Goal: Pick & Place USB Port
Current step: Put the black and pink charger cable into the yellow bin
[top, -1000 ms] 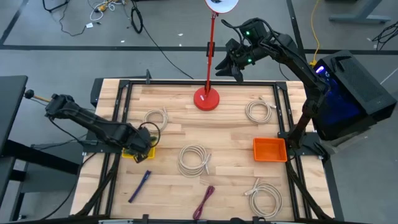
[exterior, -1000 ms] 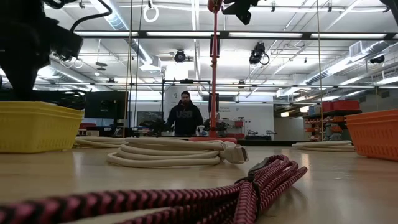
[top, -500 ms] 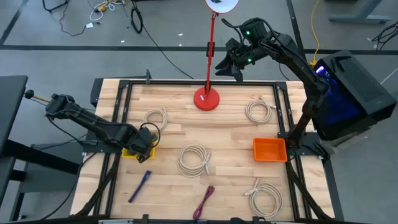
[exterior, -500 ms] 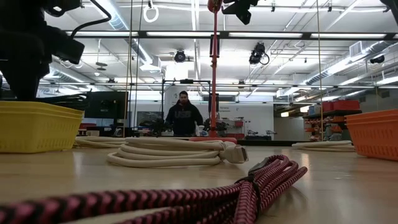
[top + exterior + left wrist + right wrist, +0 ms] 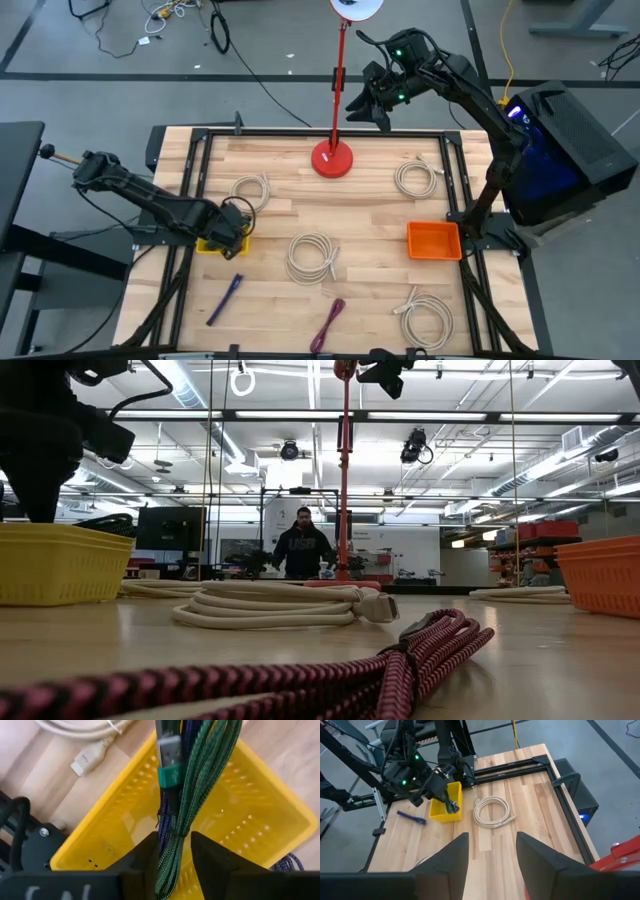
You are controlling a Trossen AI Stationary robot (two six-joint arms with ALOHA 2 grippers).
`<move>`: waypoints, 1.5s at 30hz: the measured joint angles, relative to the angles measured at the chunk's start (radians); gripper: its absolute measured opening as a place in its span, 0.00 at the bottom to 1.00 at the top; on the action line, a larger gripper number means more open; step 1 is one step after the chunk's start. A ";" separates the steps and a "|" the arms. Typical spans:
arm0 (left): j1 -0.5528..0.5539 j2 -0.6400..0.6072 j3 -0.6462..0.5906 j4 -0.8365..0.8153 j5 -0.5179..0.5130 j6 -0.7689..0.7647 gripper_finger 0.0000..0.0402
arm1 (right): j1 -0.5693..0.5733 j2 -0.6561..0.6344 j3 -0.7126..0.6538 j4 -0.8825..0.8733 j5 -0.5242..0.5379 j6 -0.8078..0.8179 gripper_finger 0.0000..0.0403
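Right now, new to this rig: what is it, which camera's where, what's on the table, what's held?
Two robot arms at a table. Cameras: one overhead, one at tabletop level, one on each wrist. On the table: white cable coils, a blue cable, a pink-black cable, an orange bin, a yellow bin, a red lamp stand. The left gripper is over the yellow bin with a green cable; gripped or released, I cannot tell. The right gripper waits open and empty, raised past the far edge.
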 joint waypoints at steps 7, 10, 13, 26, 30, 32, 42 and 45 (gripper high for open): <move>0.041 -0.003 0.142 -0.175 -0.147 0.013 0.43 | 0.005 -0.002 -0.047 0.019 -0.009 0.005 0.41; 0.062 -0.009 0.252 -0.235 -0.213 0.034 0.46 | 0.022 -0.002 -0.125 0.043 -0.011 0.012 0.41; 0.076 -0.019 0.353 -0.175 -0.226 0.072 0.46 | 0.050 -0.002 -0.230 0.073 -0.039 0.014 0.41; 0.083 0.012 0.449 0.083 -0.185 0.212 0.44 | 0.315 0.000 -0.618 0.394 -0.191 0.100 0.41; 0.101 0.042 0.448 0.071 -0.219 0.238 0.44 | 0.433 0.000 -0.690 0.547 -0.235 0.135 0.41; 0.122 0.052 0.445 0.067 -0.217 0.239 0.44 | 0.488 0.000 -0.715 0.605 -0.244 0.141 0.41; 0.164 0.060 0.445 0.085 -0.177 0.365 0.44 | 0.726 0.000 -0.803 0.716 0.106 0.256 0.41; 0.164 0.060 0.445 0.085 -0.172 0.454 0.44 | 0.808 0.000 -0.828 0.809 0.178 0.357 0.41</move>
